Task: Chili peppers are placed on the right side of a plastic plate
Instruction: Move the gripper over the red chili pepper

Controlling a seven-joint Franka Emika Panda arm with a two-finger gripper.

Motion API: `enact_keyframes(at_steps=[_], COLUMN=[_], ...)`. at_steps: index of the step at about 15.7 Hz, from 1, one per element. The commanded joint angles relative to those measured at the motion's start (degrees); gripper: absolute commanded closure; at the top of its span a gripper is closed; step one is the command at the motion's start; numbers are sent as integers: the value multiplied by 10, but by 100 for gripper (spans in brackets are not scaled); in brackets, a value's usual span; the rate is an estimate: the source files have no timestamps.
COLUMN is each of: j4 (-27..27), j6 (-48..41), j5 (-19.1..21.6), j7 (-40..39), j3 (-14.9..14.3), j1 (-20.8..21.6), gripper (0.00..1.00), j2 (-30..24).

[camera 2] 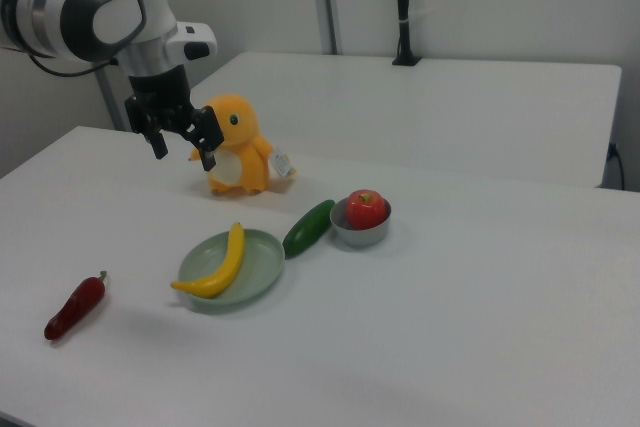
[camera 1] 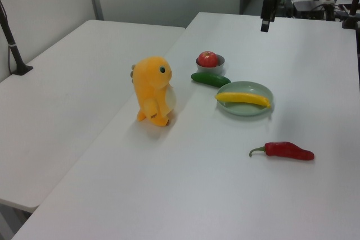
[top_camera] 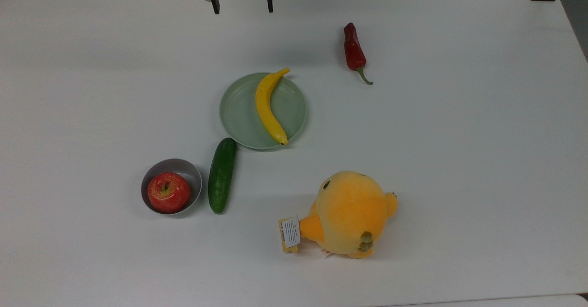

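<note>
The gripper (top_camera: 242, 7) hangs above the white table (top_camera: 459, 160) with its two fingers spread wide and nothing between them. In the top view the chili pepper (top_camera: 354, 49) lies on the table below and to the right of the gripper, well apart from it. The plastic plate (top_camera: 239, 114) sits below the gripper in the top view, holding a banana (top_camera: 268, 109), with the pepper off to the plate's upper right, not touching it.
</note>
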Motion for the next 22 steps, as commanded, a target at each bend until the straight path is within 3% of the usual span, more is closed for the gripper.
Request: enact_keyframes(at_steps=[1,8,13,15,19,22], j4=[-7,-26,-135,-144,-155,-169], j6=[17,19,62,63,64,65], j5=[5,10,35,50,57,63], j7=[-13,-12,-4,11,80,108], j3=[-6,0,48,68,72,98], j1=[7,10,10,12,57,67], gripper=[0,0,0,0,0,0], j2=[4,-11,-96,-102,-97,-93])
